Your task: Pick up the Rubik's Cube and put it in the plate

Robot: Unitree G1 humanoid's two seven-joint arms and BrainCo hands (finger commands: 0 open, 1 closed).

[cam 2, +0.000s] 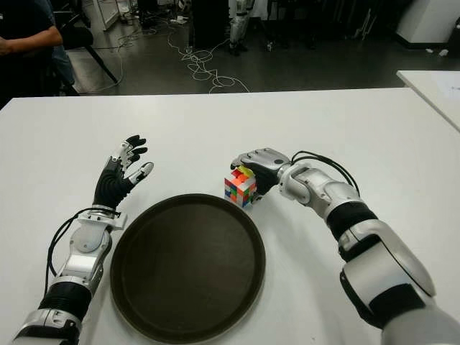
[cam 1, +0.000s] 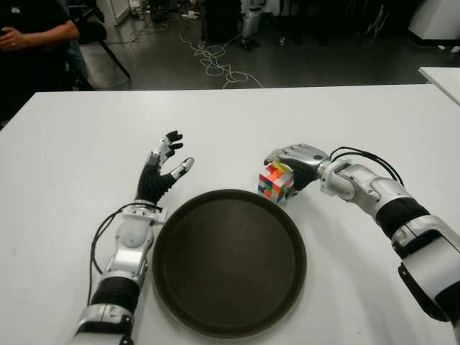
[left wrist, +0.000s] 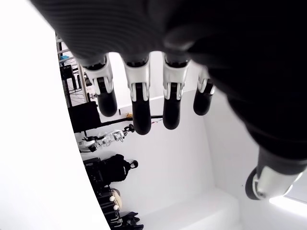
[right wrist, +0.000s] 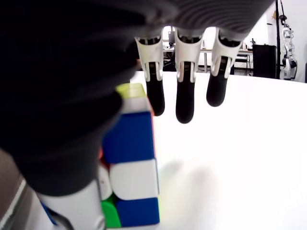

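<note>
The Rubik's Cube [cam 1: 276,182] stands slightly tilted on the white table [cam 1: 79,151], just past the far right rim of the round dark plate [cam 1: 230,266]. My right hand [cam 1: 286,159] is down beside the cube, on its right. In the right wrist view its fingers [right wrist: 184,96] stretch straight out past the cube [right wrist: 129,163] without wrapping it, and the thumb is close beside it. Left of the plate my left hand [cam 1: 164,167] is raised with its fingers [left wrist: 139,105] spread, holding nothing.
A person's arm [cam 1: 32,32] shows beyond the table's far left corner. Cables [cam 1: 215,61] lie on the floor behind the table. A second white table [cam 1: 442,75] is at the far right.
</note>
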